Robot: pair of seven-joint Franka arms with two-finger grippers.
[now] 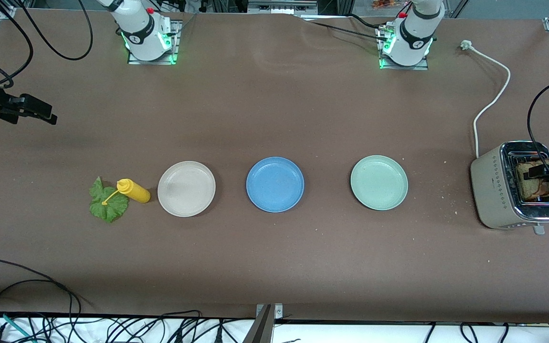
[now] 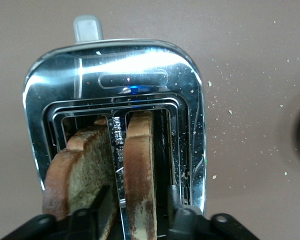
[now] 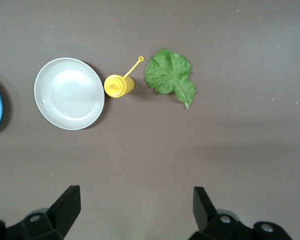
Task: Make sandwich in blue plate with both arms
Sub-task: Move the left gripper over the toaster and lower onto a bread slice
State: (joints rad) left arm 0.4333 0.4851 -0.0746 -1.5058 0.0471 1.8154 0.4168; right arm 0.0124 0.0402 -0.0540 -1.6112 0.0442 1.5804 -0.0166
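While the left end effector (image 2: 135, 215) reaches down over the toaster (image 1: 491, 188) at the left arm's end of the brown worktop (image 1: 274, 257), its two black fingers (image 2: 176, 202) stand on either side of one toast slice (image 2: 139, 175) that sticks up out of a slot; the fingers are narrowed about that slice, though whether they press it yet cannot be told. A second toast slice (image 2: 82, 165) leans in the neighbouring slot, just beside the first, and crumbs (image 2: 230, 112) lie scattered on the worktop beside the toaster. A white power cord (image 1: 491, 95) runs from the toaster toward the left arm's base. The blue plate (image 1: 275, 184) lies bare in the middle of the worktop, between the beige plate (image 1: 186, 188) toward the right arm's end and the pale green plate (image 1: 379, 182) toward the left arm's end, the three in a row and well apart from each other. A yellow squeeze bottle (image 1: 133, 190) stands upright just beside the beige plate, its tethered cap sticking out toward the lettuce leaf (image 1: 107, 202), which lies flat on the worktop. The right end effector (image 3: 135, 210) waits up in the air over bare worktop at the right arm's end, its fingers spread wide and holding nothing.
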